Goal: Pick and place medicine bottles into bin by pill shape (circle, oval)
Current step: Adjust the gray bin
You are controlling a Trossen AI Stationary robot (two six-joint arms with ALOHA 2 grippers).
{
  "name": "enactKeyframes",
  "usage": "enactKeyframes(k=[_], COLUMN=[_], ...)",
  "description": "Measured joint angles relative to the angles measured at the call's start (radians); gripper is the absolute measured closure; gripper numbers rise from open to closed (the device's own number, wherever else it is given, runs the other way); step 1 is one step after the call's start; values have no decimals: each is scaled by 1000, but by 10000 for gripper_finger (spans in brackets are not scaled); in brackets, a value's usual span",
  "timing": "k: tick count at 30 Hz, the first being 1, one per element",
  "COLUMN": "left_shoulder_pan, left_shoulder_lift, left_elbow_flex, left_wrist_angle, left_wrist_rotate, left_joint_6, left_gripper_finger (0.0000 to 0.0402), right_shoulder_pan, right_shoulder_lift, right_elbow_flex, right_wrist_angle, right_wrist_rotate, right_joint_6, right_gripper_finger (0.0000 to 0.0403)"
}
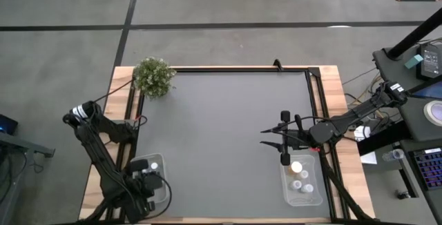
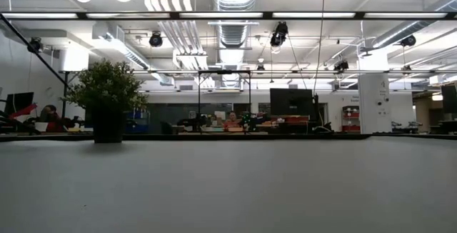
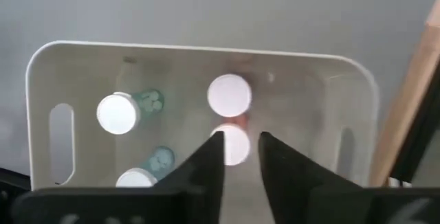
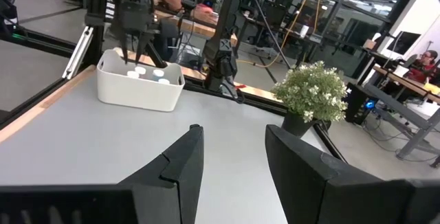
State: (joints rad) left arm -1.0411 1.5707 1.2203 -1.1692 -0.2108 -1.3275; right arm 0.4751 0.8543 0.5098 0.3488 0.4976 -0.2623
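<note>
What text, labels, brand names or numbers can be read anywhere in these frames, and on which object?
None can be read.
Medicine bottles in the left bin: only plain white caps show, labels hidden.
Bottles in the right bin: too small to read.
Room monitors and signs: too distant to read.

Bottles (image 3: 229,94) in left bin (image 3: 199,52); plant (image 1: 152,76) behind.

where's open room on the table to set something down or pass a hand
The grey mat is bare between the potted plant and the two bins. Crowded: the left bin with bottles under the left gripper, and the right bin beside the right gripper.
</note>
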Motion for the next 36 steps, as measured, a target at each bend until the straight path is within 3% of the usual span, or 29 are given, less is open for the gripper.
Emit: enactKeyframes(k=[5, 13, 17, 23, 27, 36], left_shoulder_pan=[1, 6, 23, 95, 171, 276], left_shoulder_lift=[5, 4, -11, -70, -116, -168], left_elbow_flex=[-44, -43, 27, 88, 81, -12], left_wrist_angle=[17, 16, 21, 152, 225, 418], left_wrist_rotate=[0, -29, -162, -461, -482, -521], left_joint_6=[0, 11, 100, 400, 627, 967], left_gripper_finger=[393, 400, 400, 400, 400, 400], right_shoulder_pan=[0, 0, 0, 0, 0, 0], right_shoulder_lift=[0, 0, 0, 0, 0, 1], right_elbow_flex=[0, 0, -2, -8, -9, -9], right_wrist_angle=[-1, 0, 1, 0, 0, -43], right_wrist_rotate=[0, 0, 0, 0, 0, 0], right_joint_6=[0, -9, -18, -22, -17, 98], right_gripper_finger=[257, 257, 257, 257, 257, 257])
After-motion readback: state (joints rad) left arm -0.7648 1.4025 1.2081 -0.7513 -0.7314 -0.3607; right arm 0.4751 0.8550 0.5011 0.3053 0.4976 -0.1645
